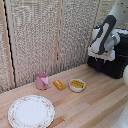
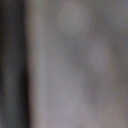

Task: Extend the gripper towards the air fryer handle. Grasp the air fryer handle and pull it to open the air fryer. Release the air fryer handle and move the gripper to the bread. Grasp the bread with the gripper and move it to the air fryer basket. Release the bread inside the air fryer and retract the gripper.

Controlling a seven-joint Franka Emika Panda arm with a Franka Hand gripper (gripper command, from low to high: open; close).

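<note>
At the right edge of the exterior view, the white and black robot arm point(image 1: 104, 39) hangs in front of the glossy black air fryer point(image 1: 116, 64), its gripper hidden against the dark body so its grip cannot be told; the wrist view is only grey blur. The bread point(image 1: 59, 85), a small orange-brown block, lies low at centre on the wooden table point(image 1: 95, 107) between a pink cup point(image 1: 42, 80) and a white bowl point(image 1: 77, 85), above a plate point(image 1: 31, 111). It looks light and soft, best pinched gently across its short sides.
</note>
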